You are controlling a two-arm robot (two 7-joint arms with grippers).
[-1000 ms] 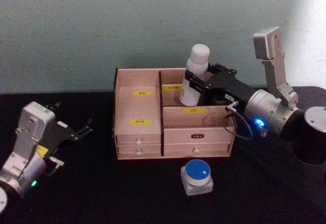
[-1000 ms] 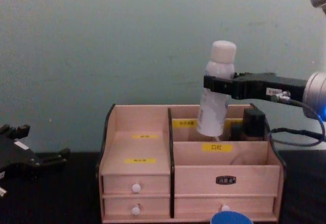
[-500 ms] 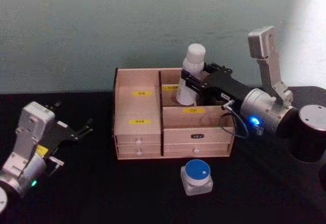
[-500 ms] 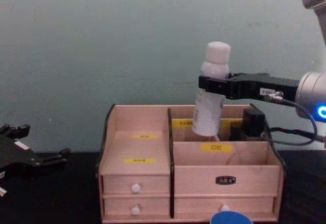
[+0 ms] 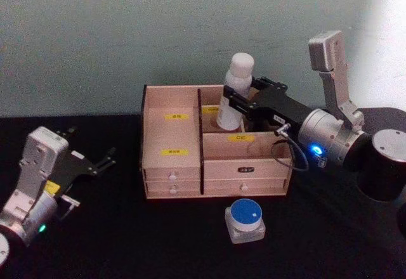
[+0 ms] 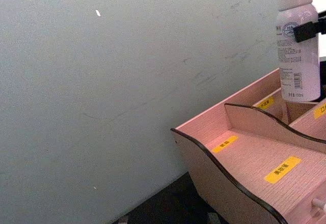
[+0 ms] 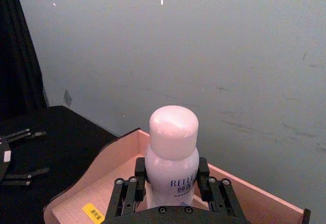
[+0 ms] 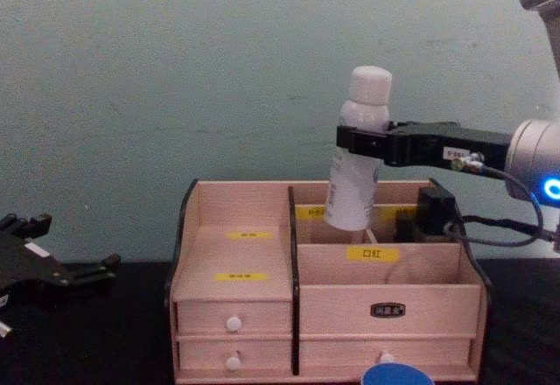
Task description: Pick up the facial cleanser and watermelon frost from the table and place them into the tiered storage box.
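Right, my right gripper (image 5: 232, 101) reaches in from the right over the back of the tiered storage box (image 5: 171, 165) and is clamped on the facial cleanser (image 5: 236, 92), its two fingers narrowed to the bottle's width and pressing it just under the shoulder, below the white cap. From the right wrist I see the fingers (image 7: 138, 179) on either side of the bottle (image 7: 172, 132), touching it. The cleanser tilts a little, cap leaning right. Its lower end hangs over the rear right compartment, just right of the centre divider, and from the chest the base (image 8: 350, 219) sits slightly above that compartment's front wall, so it is not resting on the floor. The watermelon frost (image 5: 245, 219) stands on the table in front of the right-hand drawers, apart from the box and well below the gripper. My left gripper (image 5: 90, 147) is held still above the table left of the box, fingers spread, nothing in them.
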